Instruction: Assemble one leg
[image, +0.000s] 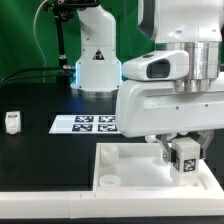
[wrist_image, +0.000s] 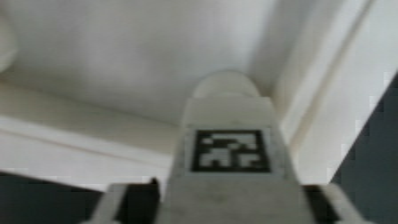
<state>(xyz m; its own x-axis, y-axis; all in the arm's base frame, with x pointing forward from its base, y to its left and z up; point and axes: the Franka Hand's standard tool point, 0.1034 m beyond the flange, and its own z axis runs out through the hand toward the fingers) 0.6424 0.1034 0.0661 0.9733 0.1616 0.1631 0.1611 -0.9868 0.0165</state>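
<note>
While the leg (image: 184, 157) hangs clamped between the two fingers of the gripper (image: 183, 160), its black-and-white tag faces the exterior camera and it sits low over the large white panel (image: 130, 172), inside the panel's raised rim and toward the exterior view's right end of it. From that camera I cannot tell whether the leg's lower end touches the panel floor or stops just above it. The wrist view gives what the exterior view cannot — a look straight along the leg (wrist_image: 230, 130), its tag near the camera and its rounded tip pointing at the pale surface and angled wall of the panel (wrist_image: 107, 95), with a grey finger (wrist_image: 128, 203) on either side of the tagged block; the tip is too blurred to say whether it meets the panel. The exterior view alone shows the surroundings: a round corner socket (image: 106, 152) on the panel, well apart from the held leg toward the exterior view's left; the marker board (image: 86, 124) lying flat on the black table (image: 40, 150) just behind the panel; a second small white tagged peg (image: 12, 122) standing far off from the panel near the exterior view's left edge; and the arm's white base (image: 97, 60) behind the board.
</note>
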